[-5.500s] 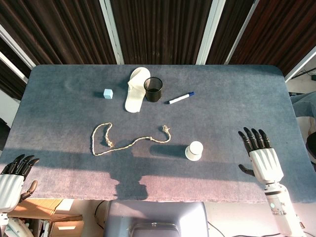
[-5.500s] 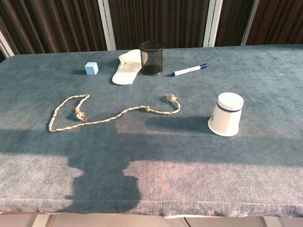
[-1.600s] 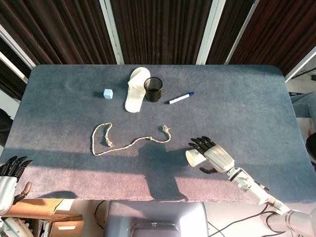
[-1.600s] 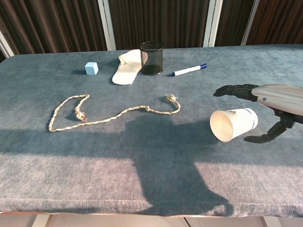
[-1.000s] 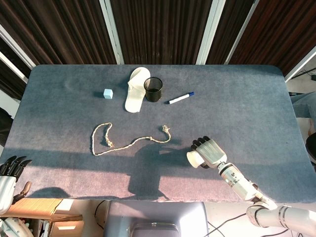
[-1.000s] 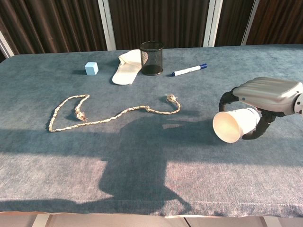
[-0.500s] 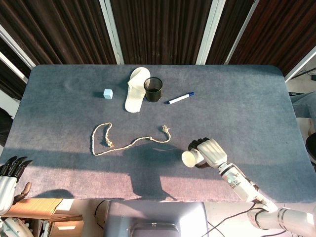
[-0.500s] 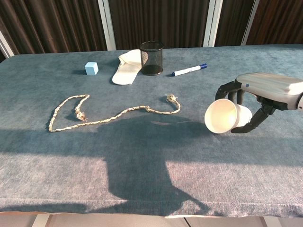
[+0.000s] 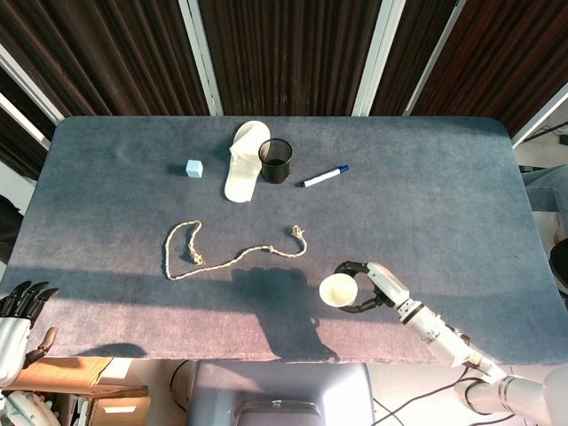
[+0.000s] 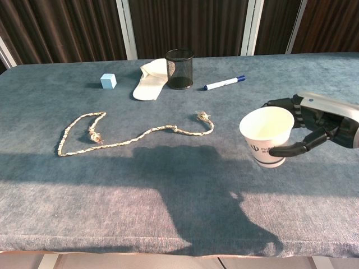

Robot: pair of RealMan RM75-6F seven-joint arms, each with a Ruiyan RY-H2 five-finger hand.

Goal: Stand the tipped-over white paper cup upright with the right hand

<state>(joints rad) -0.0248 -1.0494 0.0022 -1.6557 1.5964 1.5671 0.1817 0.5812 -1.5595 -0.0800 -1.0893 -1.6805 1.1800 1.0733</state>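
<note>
My right hand (image 10: 314, 128) is wrapped around the white paper cup (image 10: 267, 136), dark fingers (image 10: 287, 149) curling round its front and the others behind it, so I have it held by the side wall. The cup's mouth faces up, base down toward the table (image 10: 168, 190); whether the base is actually touching the cloth I can't tell. From the head view, my right hand (image 9: 371, 284) comes in from the lower right and the cup (image 9: 338, 290) shows as a round open rim at the near side of the table (image 9: 444, 204), right of centre.

Just beyond the cup, up and to the left, there's the frayed end of the rope (image 10: 134, 133), which snakes off leftward and ends in a loop. Well apart at the far side stand the black mesh pen holder (image 10: 179, 68), the white slipper (image 10: 150, 79) just beside it on the left, the light blue cube (image 10: 108, 80) further left, and the blue-capped marker (image 10: 224, 83) lying to the holder's right.

My left hand (image 9: 19, 315) sits off the near left corner of the table, fingers apart, holding nothing.
</note>
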